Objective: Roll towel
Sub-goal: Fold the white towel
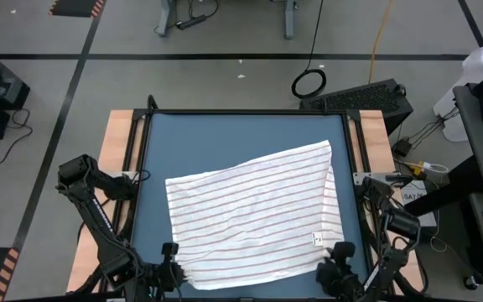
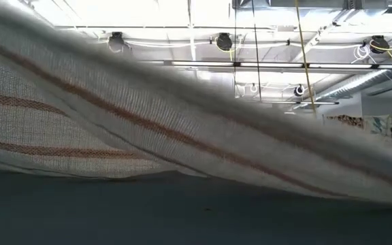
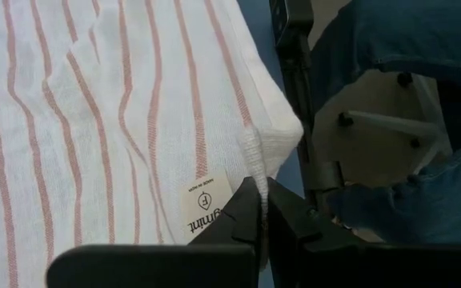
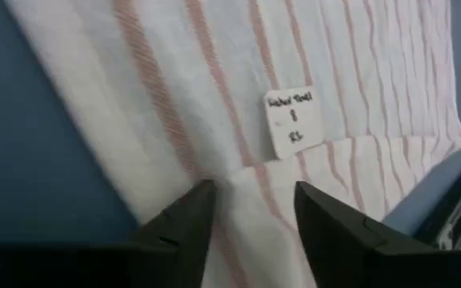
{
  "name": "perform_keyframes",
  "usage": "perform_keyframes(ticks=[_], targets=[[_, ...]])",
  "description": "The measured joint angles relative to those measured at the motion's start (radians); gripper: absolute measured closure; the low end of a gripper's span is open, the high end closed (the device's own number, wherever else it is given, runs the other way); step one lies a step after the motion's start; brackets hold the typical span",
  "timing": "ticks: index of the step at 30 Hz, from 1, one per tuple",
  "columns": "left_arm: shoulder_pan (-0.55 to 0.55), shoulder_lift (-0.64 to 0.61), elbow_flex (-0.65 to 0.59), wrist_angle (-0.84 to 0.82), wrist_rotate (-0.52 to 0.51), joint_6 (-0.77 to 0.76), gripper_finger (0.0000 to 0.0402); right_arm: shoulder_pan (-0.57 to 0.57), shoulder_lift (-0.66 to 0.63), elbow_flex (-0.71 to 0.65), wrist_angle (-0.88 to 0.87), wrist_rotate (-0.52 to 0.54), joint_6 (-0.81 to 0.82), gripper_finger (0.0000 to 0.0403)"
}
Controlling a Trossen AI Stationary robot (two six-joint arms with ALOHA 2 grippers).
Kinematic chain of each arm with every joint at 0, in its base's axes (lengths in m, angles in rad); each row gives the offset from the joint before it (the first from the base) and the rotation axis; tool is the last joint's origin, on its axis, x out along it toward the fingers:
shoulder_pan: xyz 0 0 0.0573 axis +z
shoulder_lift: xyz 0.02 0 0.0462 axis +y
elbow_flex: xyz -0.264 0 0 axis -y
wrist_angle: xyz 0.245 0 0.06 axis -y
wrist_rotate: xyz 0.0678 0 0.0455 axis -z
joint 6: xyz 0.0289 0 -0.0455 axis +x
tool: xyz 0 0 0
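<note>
Thin white rectangular cloth towel [image 1: 254,214] with narrow reddish parallel stripes, spread open and skewed on the blue tabletop, far corner toward the right side, near edge at the front. Lightly wrinkled, not yet rolled. Small white tag near the front right corner. One edge lifted off the surface in the low view [image 2: 182,129].

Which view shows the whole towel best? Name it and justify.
High view: the towel shows whole, spread on the blue table. The low view gives only a lifted fold up close; each wrist view shows only a striped patch.
</note>
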State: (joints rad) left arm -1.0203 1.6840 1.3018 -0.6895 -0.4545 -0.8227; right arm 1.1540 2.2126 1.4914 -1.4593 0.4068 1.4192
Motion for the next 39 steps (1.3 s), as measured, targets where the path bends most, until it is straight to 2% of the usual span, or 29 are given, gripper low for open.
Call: perform_keyframes(ticks=[7, 9, 13, 21, 30, 33, 39], targets=[[0.0, 0.0, 0.0, 0.0, 0.0, 0.0, 0.0391, -0.002, 0.0, 0.0, -0.027, -0.059, 0.034, 0.0384], [0.0, 0.0, 0.0, 0.0, 0.0, 0.0, 0.0391, -0.002, 0.0, 0.0, -0.028, -0.08, 0.039, 0.0394], [0.0, 0.0, 0.0, 0.0, 0.0, 0.0, 0.0391, -0.002, -0.004, 0.001, -0.115, -0.146, 0.126, 0.039], [0.0, 0.0, 0.0, 0.0, 0.008, 0.001, 0.0391, -0.005, -0.114, -0.037, -0.114, -0.289, 0.273, 0.04], [0.0, -0.001, 0.025, 0.007, 0.037, 0.068, 0.0391, 0.033, -0.142, -0.049, -0.111, -0.462, 0.185, 0.0398], [0.0, -0.001, 0.049, 0.003, 0.038, 0.103, 0.0391, 0.035, -0.142, -0.039, -0.112, -0.466, 0.208, 0.0381], [0.0, -0.002, 0.061, -0.038, 0.04, 0.151, 0.0391, 0.035, -0.143, -0.001, -0.112, -0.484, 0.21, 0.031]])
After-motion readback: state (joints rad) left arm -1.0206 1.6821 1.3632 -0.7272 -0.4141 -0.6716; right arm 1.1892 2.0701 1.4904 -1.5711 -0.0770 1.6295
